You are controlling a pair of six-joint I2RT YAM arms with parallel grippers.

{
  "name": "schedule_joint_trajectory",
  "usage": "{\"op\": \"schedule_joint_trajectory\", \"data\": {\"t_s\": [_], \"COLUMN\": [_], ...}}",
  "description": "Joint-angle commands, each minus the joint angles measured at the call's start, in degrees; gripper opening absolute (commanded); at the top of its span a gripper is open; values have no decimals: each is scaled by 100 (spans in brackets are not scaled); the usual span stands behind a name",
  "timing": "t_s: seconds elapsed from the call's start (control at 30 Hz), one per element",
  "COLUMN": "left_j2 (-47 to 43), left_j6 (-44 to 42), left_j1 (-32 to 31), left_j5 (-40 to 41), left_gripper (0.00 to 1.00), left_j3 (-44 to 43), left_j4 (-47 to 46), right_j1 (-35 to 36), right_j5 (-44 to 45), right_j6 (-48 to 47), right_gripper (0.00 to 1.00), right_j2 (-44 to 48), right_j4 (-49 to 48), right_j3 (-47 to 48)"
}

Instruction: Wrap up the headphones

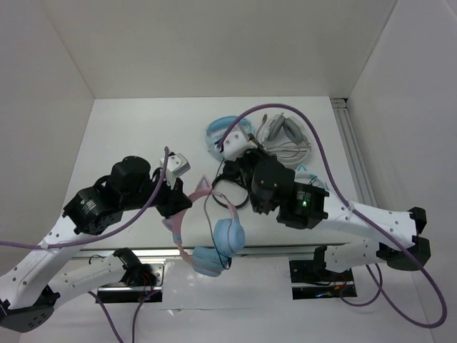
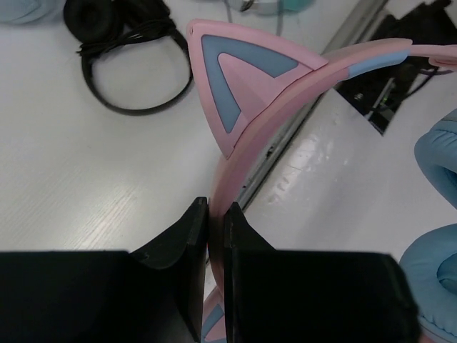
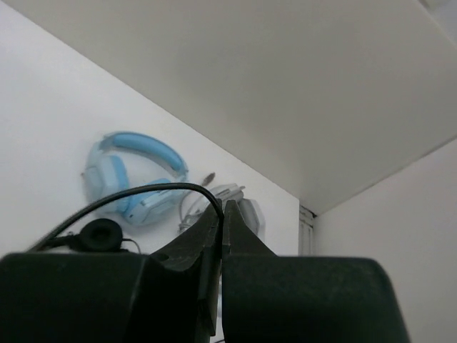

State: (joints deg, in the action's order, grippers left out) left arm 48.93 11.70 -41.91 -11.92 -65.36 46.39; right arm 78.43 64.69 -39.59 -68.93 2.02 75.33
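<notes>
The headphones [image 1: 202, 189] have a pink cat-ear headband and light blue earcups [image 1: 228, 234]; they hang in the air from my left gripper. My left gripper [image 1: 177, 211] is shut on the headband just below one cat ear [image 2: 235, 78], with the pink band pinched between the jaws in the left wrist view [image 2: 216, 214]. My right gripper [image 1: 227, 171] is raised to the right of the ears and shut on the thin dark cable [image 3: 143, 191], which arcs left out of the jaws in the right wrist view [image 3: 221, 211]. The earcups [image 2: 437, 161] sit to the right in the left wrist view.
An all-light-blue pair [image 1: 220, 133] and a grey-white pair [image 1: 285, 140] lie at the back. A black headset [image 2: 107, 28] with a looped cord lies just beyond the pink band. A metal rail [image 1: 355, 153] runs along the right wall.
</notes>
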Motion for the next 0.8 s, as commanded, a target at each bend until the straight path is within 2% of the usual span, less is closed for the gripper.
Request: {"op": "schedule_joint_trajectory", "data": {"t_s": [0.0,0.17,0.4,0.77], "left_j2": [-348,-603,-718,-314], "left_j6": [-54,-116,-116,-63], "left_j1": [-19,-19,-19,-19], "left_j5": [-1014,-1224,-1357,-1752], "left_gripper": [0,0,0,0], "left_j3": [-328,-503,-802,-636], "left_j4": [-464,-464,-350,-350], "right_j1": [-731,-1198,-1260,-1444], "right_j5": [-939,-1282,-1424,-1696], "right_j6": [733,857,1137,1191], "right_gripper": [0,0,0,0], "right_j2": [133,47,-209,-657], "right_j4": [439,412,580,598], "right_j3": [-61,-203,-150,166]}}
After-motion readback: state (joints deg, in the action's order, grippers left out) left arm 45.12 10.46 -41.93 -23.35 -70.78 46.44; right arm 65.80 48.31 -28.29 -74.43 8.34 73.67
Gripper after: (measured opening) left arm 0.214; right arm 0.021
